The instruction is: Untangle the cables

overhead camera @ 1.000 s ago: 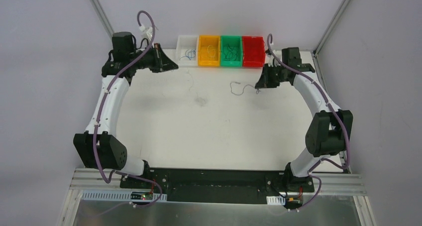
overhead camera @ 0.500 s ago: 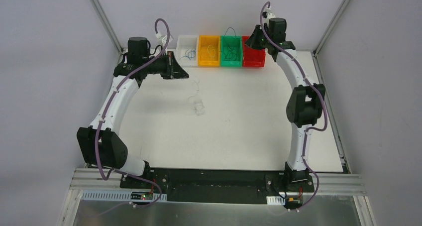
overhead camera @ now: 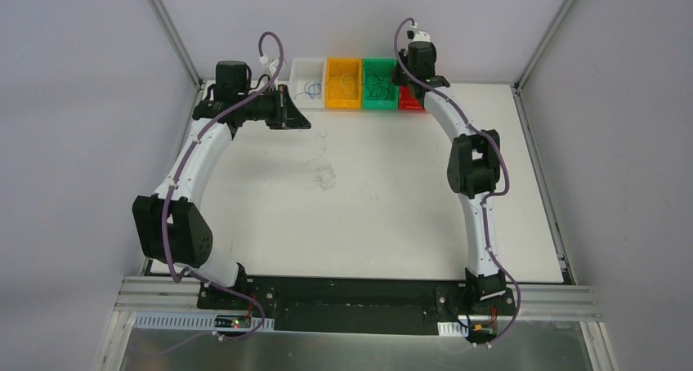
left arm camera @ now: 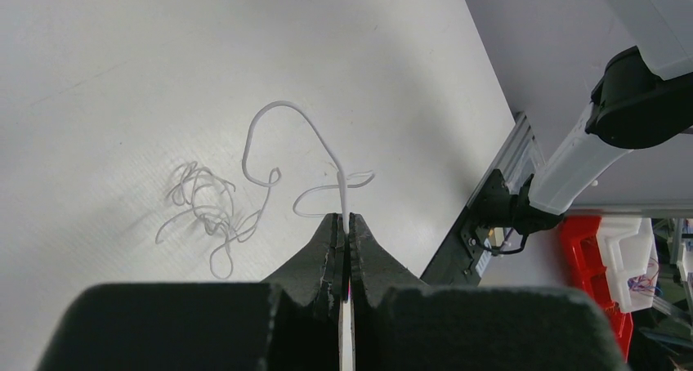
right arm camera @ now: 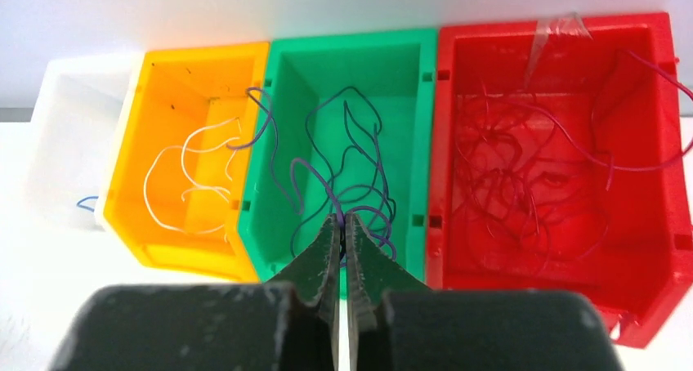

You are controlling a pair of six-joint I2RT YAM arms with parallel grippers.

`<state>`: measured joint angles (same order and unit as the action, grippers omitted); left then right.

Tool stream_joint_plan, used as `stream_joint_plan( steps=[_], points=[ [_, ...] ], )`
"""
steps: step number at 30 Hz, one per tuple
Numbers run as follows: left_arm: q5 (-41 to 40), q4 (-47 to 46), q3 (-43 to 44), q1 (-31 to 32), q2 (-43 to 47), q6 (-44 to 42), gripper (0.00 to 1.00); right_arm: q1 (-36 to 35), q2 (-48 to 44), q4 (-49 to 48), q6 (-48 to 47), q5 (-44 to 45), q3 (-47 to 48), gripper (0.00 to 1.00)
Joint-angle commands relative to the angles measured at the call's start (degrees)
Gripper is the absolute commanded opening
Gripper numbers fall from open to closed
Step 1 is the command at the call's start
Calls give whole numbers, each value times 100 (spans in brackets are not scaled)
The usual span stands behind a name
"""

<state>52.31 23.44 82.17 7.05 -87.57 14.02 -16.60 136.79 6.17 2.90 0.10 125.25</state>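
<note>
White cable [left arm camera: 282,134] looping off your left gripper [left arm camera: 344,224], fingers clamped on it, running into a curly pale tangle [left arm camera: 204,203] on the table [left arm camera: 98,52], loads of bare room around, your right gripper [right arm camera: 343,224] pinching a purple cable [right arm camera: 351,154] over the green bin [right arm camera: 409,48], orange bin [right arm camera: 204,54] and red bin [right arm camera: 556,24] tight alongside

1. White cable [left arm camera: 270,142]: a curly tangle lying flat left of centre about halfway to the counter's far edge; I see its free end pinched in the left gripper [left arm camera: 343,222].
2. Purple cable [right arm camera: 343,167]: loose loops at the far edge, one end in the right gripper [right arm camera: 342,222].
</note>
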Motion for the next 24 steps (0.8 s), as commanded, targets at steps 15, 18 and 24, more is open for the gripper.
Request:
stream_joint_plan(
  steps=[15,18,24],
  points=[
    [434,228,708,-170,-164,-263,0,-159,-1130,442,-1417,-2569,-548,65],
    [764,318,651,-523,-189,-211,0,-164,-1890,968,-1611,-3794,-1440,67],
    [837,1067,285,-990,16,-1068,0,-579,-1904,2514,-1350,-4564,-1761,64]
  ],
)
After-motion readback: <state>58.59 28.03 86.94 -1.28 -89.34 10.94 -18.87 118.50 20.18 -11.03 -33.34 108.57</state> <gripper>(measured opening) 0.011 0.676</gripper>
